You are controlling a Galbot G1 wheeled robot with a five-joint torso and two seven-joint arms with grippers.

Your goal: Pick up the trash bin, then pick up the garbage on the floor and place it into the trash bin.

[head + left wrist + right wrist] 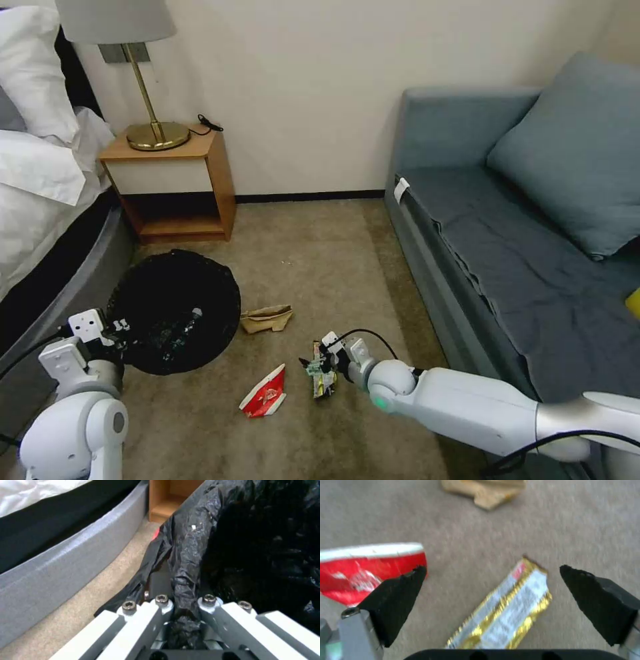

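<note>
Left gripper (185, 620) pinches trash bin (175, 310) liner at its rim beside the bed. Right gripper (493, 597) wide open, empty, straddling snack wrapper (506, 617) on carpet. I'd descend centred and close across its narrow width.

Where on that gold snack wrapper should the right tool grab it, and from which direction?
Probably across the middle of the snack wrapper, coming straight down from above. It lies flat on the carpet, long and narrow, between the open fingers of the right tool, so closing across its short width looks easiest.
</note>
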